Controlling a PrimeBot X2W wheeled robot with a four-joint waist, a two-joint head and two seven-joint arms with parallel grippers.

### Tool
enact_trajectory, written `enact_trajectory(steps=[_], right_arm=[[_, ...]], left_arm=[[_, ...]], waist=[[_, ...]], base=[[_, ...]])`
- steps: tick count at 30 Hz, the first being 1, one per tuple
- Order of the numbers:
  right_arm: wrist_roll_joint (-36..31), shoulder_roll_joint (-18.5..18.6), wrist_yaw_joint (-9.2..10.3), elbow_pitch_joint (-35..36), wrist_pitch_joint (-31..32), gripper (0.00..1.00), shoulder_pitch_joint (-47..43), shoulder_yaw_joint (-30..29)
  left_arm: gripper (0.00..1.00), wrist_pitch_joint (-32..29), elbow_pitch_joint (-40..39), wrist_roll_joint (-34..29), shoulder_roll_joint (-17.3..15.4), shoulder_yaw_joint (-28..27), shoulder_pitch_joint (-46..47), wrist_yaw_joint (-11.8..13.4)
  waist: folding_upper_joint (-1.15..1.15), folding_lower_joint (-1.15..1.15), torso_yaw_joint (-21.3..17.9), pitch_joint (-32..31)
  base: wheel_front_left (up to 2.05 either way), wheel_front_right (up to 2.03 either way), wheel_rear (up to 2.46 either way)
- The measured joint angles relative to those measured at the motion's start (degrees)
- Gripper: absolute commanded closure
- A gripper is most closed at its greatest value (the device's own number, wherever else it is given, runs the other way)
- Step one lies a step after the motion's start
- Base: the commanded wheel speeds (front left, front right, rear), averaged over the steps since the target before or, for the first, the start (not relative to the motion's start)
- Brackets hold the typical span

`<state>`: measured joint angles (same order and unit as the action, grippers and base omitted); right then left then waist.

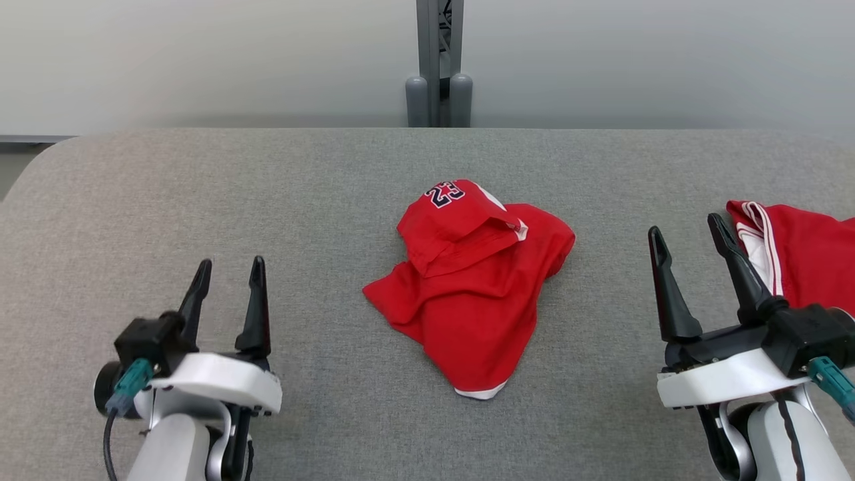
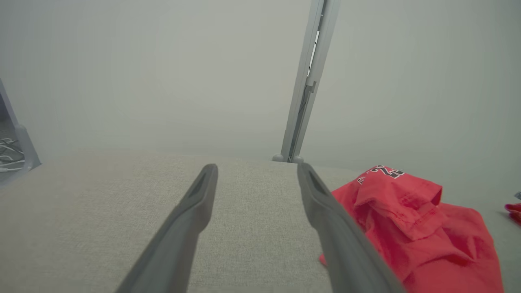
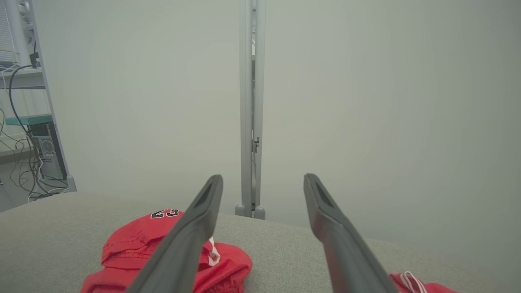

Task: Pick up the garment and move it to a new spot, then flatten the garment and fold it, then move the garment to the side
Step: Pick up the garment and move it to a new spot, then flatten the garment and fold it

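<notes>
garment (image 1: 467, 294): bright red; black "23" edged in white; white trim at the hem
second garment (image 1: 808, 260): red, with white stripes along its edge
table (image 1: 200, 194): mottled grey weave
left gripper (image 1: 231, 262): black fingers, white wrist, teal plug
right gripper (image 1: 685, 224): black fingers, white wrist, teal plug
post (image 1: 437, 67): plain grey
wall (image 1: 200, 60): pale grey-white

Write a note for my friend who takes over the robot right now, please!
Left gripper: open, empty, over the grey fabric-covered table.
Right gripper: open, empty, beside a second red garment with white stripes at the table's right edge.
Crumpled red jersey numbered 23: mid-table, between the grippers, touched by neither.
Done: no flattening or folding shows.
Left: grasp it, flatten, fold, move aside.
</notes>
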<state>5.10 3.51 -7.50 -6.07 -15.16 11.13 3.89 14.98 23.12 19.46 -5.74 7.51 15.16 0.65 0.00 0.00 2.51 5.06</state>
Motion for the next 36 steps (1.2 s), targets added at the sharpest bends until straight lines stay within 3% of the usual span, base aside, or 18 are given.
enact_trajectory(steps=[7,12,18,22,36], right_arm=[[0.3,0.2,0.00,-0.8,0.0,0.00,-1.1,0.0],[0.4,0.4,0.00,-1.5,0.0,0.00,-1.1,0.0],[0.3,2.7,0.01,-4.3,0.0,0.00,0.9,3.4],[-3.8,6.4,0.00,-8.6,0.0,0.00,4.6,8.2],[-6.0,11.2,0.00,-30.6,0.0,0.00,19.3,15.4]], left_arm=[[0.00,0.0,-5.0,-2.8,2.6,-5.0,-6.1,-3.6],[0.00,0.0,-6.8,-2.7,2.8,-6.4,-6.7,-5.2],[0.00,0.0,-7.5,-1.0,2.9,-3.8,-6.3,-5.3],[0.00,0.0,-6.5,0.2,2.9,-1.4,-6.2,-4.6],[0.00,0.0,-4.7,2.8,2.9,1.3,-3.5,-3.3]], waist=[[0.00,0.00,0.7,-0.6],[0.00,0.00,1.1,-0.8],[0.00,0.00,2.2,0.0],[0.00,0.00,3.4,0.9],[0.00,0.00,11.2,4.4]], base=[[0.00,0.00,0.00],[0.00,0.00,0.00],[0.00,0.00,0.00],[0.00,0.00,0.00],[0.00,0.00,0.00]])
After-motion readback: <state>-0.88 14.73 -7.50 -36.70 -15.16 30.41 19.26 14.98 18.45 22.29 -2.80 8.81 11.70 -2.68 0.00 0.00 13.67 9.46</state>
